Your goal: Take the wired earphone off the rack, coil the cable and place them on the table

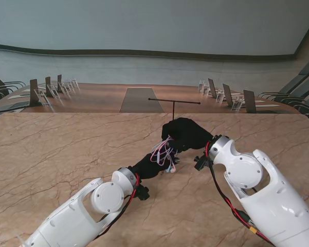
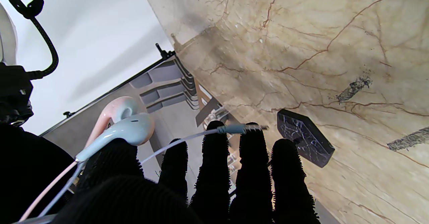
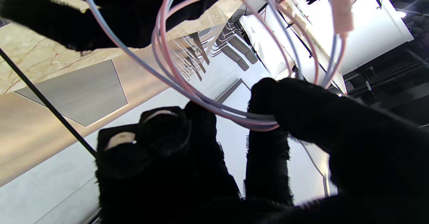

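Gloved hands (image 1: 159, 162) pinch glossy looped cable (image 1: 163, 152).

Conference room: long wooden conference table (image 1: 100, 98) beyond the marble-patterned table (image 1: 51, 154), upholstered chairs (image 1: 298, 85) along both sides, name-card stands (image 1: 46, 90) at each seat, curved pale wall (image 1: 154, 25).

I count two hands, both black-gloved: left hand (image 1: 150, 165), right hand (image 1: 187, 134). One wired earphone (image 1: 163, 153), pink and pale blue, with two earbuds (image 2: 124, 123) and one plug (image 2: 239, 128). One rack (image 1: 174, 105) with one black base (image 2: 304, 137). One marble surface (image 1: 61, 154). Cable loops: several, exact number unclear.
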Tool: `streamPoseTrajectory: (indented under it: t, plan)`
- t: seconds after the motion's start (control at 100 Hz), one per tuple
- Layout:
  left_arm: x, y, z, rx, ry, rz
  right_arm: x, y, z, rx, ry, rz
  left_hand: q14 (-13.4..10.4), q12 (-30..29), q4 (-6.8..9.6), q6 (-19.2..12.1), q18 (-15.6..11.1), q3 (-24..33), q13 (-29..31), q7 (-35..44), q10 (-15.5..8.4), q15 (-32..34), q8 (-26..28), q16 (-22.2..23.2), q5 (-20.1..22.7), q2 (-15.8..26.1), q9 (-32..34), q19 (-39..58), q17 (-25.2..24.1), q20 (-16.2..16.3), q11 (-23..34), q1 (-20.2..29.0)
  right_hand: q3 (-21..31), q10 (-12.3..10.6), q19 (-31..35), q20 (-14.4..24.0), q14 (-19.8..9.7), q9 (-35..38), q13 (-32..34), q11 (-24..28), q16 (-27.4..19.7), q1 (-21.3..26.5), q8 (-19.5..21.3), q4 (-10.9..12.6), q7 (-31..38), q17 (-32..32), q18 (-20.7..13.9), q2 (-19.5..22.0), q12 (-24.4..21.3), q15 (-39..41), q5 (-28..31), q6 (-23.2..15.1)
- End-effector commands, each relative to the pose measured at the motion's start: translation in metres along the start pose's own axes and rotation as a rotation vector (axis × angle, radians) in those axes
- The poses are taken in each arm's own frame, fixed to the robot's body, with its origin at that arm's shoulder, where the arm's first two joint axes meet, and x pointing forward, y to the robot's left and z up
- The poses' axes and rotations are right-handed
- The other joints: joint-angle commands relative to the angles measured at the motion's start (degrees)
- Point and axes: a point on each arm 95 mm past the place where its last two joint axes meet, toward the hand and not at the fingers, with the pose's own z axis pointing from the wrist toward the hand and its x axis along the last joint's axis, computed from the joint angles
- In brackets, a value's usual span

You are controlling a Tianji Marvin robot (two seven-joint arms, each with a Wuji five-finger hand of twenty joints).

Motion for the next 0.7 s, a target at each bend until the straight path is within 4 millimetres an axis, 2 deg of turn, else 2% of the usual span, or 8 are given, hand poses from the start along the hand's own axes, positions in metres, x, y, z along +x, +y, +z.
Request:
streamPoseTrajectory:
  t: [0.0, 0.15, 0.3, 0.35, 0.48, 0.52, 0.62, 0.69]
  plan:
    - [0.001, 0.002, 0.003, 0.0, -0.005, -0.012, 0.006, -0.006, 0.0, 0.01, 0.012, 0.015, -2.07, -0.28, 0.74, 0.03, -1.87, -0.79, -0.77, -1.72, -2.06, -0.48, -0.6, -0.39, -0.34, -1.65, -1.35, -0.47, -0.52, -0.4, -0.94, -1.33, 7.48, 4.67, 0.18, 1.74, 5.34, -0.26, -0.95, 2.1, 1.03, 4.47, -0.04, 2.19, 6.87, -1.25, -5.13, -1.76, -0.2, 0.32, 4.66, -3.39]
    - [0.002, 0.001, 0.005, 0.008, 0.001, -0.016, 0.008, -0.011, 0.001, 0.027, 0.01, 0.039, -2.03, -0.68, 0.79, -1.13, -1.72, -0.16, -0.7, -1.65, -2.12, -0.84, -0.74, -0.73, -0.16, -1.1, -1.2, -0.76, -0.62, -0.44, -1.13, -0.9, 7.48, 5.09, -0.23, 1.96, 5.72, -0.57, -1.42, 1.91, 1.06, 5.22, -0.33, 1.38, 7.27, -1.91, -4.59, -2.01, -0.28, 0.02, 4.58, -2.45]
    - [0.004, -0.001, 0.007, 0.024, 0.01, -0.018, 0.009, -0.016, 0.002, 0.04, 0.005, 0.073, -1.45, -0.82, 0.68, -3.73, -1.17, -0.07, 0.16, 3.09, -1.84, -0.26, 1.73, -0.79, -0.4, -0.43, -0.01, -1.0, -0.45, -0.43, -0.53, 2.6, 7.48, 5.88, -0.85, 2.51, 6.49, -0.8, -2.01, 1.76, 1.2, 6.41, -0.75, 0.19, 7.86, -2.79, -3.58, -2.49, -0.38, -0.39, 4.36, -0.91]
    - [0.005, -0.002, 0.008, 0.031, 0.013, -0.019, 0.009, -0.018, 0.002, 0.046, 0.005, 0.077, -1.43, -0.71, 0.72, -5.37, -1.08, 0.02, 0.3, 5.26, -1.8, 0.03, 2.86, -0.71, -0.57, -0.5, 0.21, -1.03, -0.37, -0.5, -0.29, 4.52, 7.48, 5.89, -0.89, 2.59, 6.51, -0.79, -2.02, 1.76, 1.23, 6.5, -0.8, 0.16, 7.93, -2.8, -3.52, -2.51, -0.39, -0.41, 4.39, -0.91]
    - [0.006, -0.003, 0.011, 0.056, 0.024, -0.015, 0.009, -0.022, 0.0, 0.058, 0.003, 0.083, -0.9, 0.66, -0.09, -9.61, -0.19, -0.66, 1.68, 15.32, -1.6, 2.04, 5.63, 0.23, 0.06, -3.73, 1.99, -0.2, 0.12, -0.59, 1.74, 14.92, 7.48, 5.81, -1.05, 2.77, 6.5, -0.84, -2.15, 1.75, 1.28, 6.64, -0.91, 0.17, 8.03, -2.96, -3.47, -2.62, -0.41, -0.51, 4.42, -0.77]
    - [0.006, -0.004, 0.012, 0.061, 0.025, -0.015, 0.009, -0.022, -0.001, 0.062, 0.004, 0.086, -0.63, 1.02, -0.22, -10.91, -0.02, -0.49, 2.19, 18.58, -1.57, 2.67, 6.94, 0.52, 1.69, -3.4, 2.74, 0.16, 0.31, -0.61, 2.25, 18.18, 7.48, 5.83, -1.25, 2.81, 6.53, -1.07, -2.45, 1.58, 1.26, 6.77, -0.95, 0.12, 8.05, -3.36, -3.46, -2.57, -0.5, -0.67, 4.37, -0.71]
    - [0.006, -0.004, 0.014, 0.066, 0.02, -0.019, 0.008, -0.022, -0.002, 0.066, 0.006, 0.089, -0.31, 7.97, -0.01, -11.98, 0.08, -1.0, 2.18, 25.13, -1.06, 3.46, 12.08, 0.95, 5.66, -2.08, 3.76, 0.54, 0.13, -0.99, 1.79, 21.59, 7.48, 5.9, -1.57, 3.02, 6.72, -1.32, -2.8, 1.45, 1.29, 6.89, -1.0, -0.36, 8.13, -3.93, -3.32, -2.53, -0.52, -0.93, 4.29, -0.54]
    - [0.005, -0.004, 0.014, 0.067, 0.013, -0.015, 0.008, -0.021, -0.003, 0.063, 0.016, 0.081, -0.78, 9.36, 0.08, -12.67, -0.38, -0.91, 1.21, 26.84, -1.13, 3.32, 14.29, 0.98, 6.72, -2.39, 2.92, 0.11, -0.37, -1.26, 1.51, 21.86, 7.48, 5.69, -1.7, 3.16, 6.64, -1.43, -2.9, 1.41, 1.33, 6.68, -1.01, -0.3, 8.06, -4.08, -3.39, -2.5, -0.53, -1.02, 4.29, -1.0]
